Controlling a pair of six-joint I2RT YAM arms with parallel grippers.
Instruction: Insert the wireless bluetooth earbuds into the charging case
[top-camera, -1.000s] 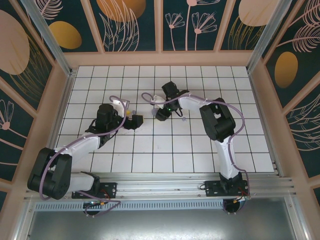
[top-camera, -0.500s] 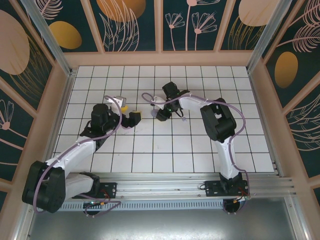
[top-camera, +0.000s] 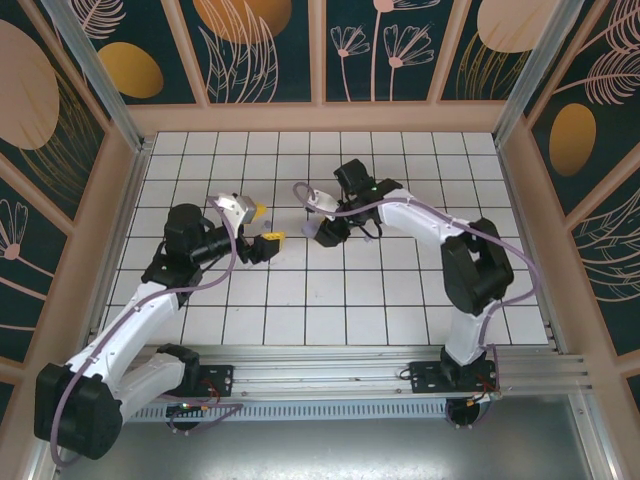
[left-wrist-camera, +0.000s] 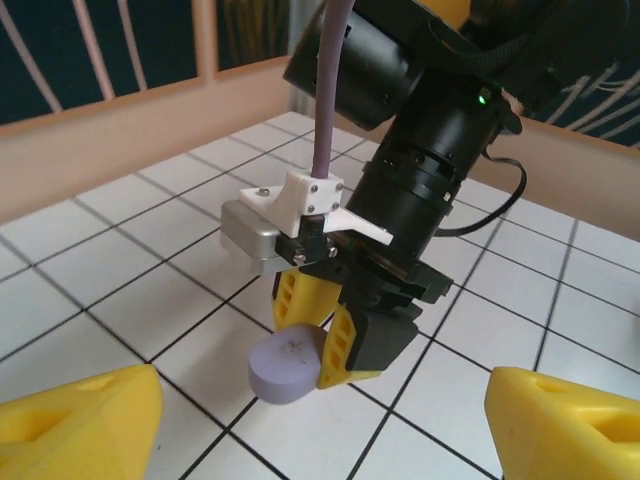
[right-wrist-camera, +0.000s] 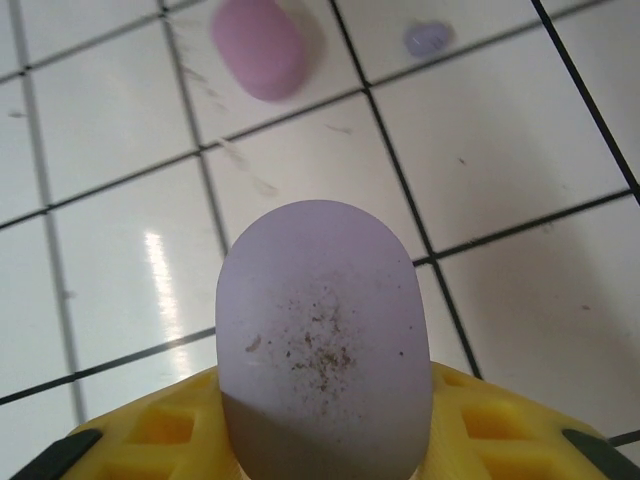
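Note:
My right gripper is shut on a lavender oval charging case, whose flat face carries dark specks. In the left wrist view the case sticks out between the right gripper's yellow fingers, well above the white tiles. My left gripper faces it from the left, its yellow fingertips spread wide and holding nothing. One tiny lavender earbud lies on a tile ahead of the held case.
A pink oval case lies on the tiled floor near the earbud. Wooden walls ring the floor. The right arm's purple cable loops beside its gripper.
The left arm has drawn back and swung its gripper to point right at the right gripper, jaws slightly narrower. The right gripper has risen and shifted with the case.

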